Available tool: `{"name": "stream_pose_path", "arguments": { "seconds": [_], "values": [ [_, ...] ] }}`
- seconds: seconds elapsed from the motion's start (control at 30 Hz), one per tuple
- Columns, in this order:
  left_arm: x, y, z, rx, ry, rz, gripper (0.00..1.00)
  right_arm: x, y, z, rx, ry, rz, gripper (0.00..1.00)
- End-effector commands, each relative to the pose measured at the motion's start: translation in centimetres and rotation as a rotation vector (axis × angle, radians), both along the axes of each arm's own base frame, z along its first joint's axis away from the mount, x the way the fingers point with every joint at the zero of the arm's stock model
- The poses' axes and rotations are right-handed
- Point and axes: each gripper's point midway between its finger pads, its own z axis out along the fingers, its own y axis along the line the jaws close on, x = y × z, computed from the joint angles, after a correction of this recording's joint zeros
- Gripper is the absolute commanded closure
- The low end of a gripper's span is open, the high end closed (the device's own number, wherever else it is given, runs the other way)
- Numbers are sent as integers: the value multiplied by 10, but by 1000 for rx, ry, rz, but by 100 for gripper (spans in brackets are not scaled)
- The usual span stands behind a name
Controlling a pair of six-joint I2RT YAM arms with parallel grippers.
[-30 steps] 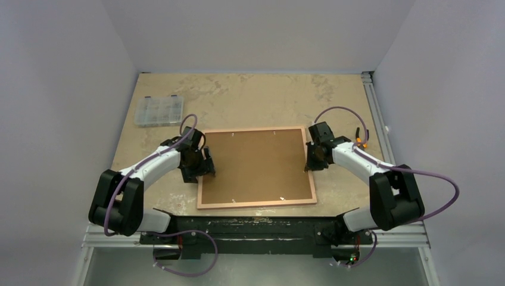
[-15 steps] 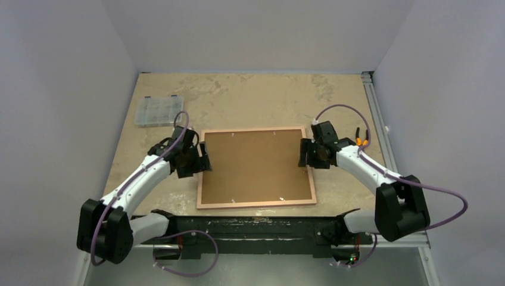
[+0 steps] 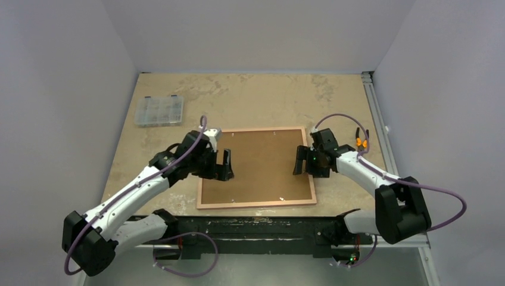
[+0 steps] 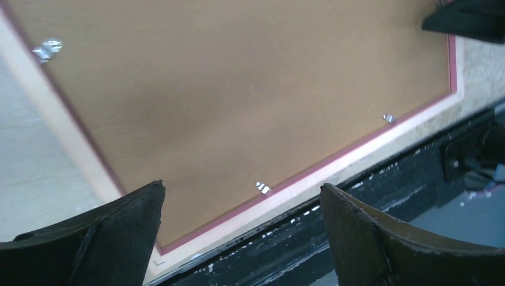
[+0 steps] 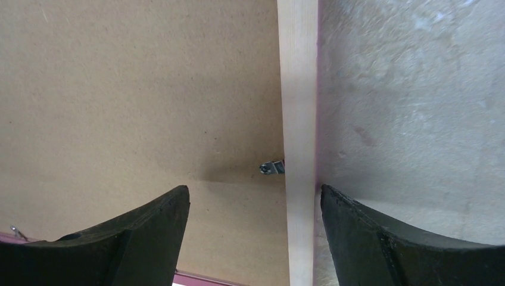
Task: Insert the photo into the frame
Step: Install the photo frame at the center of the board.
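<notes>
Below both pairs of fingers lies the frame (image 3: 256, 204), flat and back-up on the table (image 3: 250, 98). Its long axis seems to run across from one arm to the other, though the slant of the overhead view makes that hard to judge. A brown backing board (image 3: 262, 164) fills it rail to rail, and the photo shows in no view. The left gripper (image 3: 227, 165) hangs spread wide and empty just inside the left rail, with only board (image 4: 238, 89) under its fingertips and the near rail (image 4: 357, 158) ahead of them. The right gripper (image 3: 296, 162) is likewise parted and holds nothing. It straddles the right rail (image 5: 298, 119), one finger over the board (image 5: 137, 89) and the other over bare table. A small metal tab (image 5: 272, 168) sits between its fingers, touching the rail's inner edge. The right fingers are therefore nearer to a rail and its tab. Any lift of the board would start there.
</notes>
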Motion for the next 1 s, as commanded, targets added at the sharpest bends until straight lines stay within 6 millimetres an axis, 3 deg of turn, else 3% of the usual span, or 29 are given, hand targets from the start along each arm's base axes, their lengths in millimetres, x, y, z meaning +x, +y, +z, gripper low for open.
{"name": "stream_pose_path", "arguments": {
  "seconds": [0.0,0.33,0.63,0.77,0.97],
  "values": [
    [-10,-40,7,-6,-57,-203,1,-1,11,-2,62,12,5,22],
    [-47,-128,-10,105,-162,-542,10,-6,14,-4,112,34,12,21],
    [-73,-206,-35,196,-220,-757,16,-4,-3,5,278,48,-52,20],
    [-81,-224,-48,229,-225,-799,24,-3,-1,8,322,54,-61,20],
    [-86,-228,-70,301,-219,-810,35,-4,-2,5,339,64,-68,20]
  ]
}}
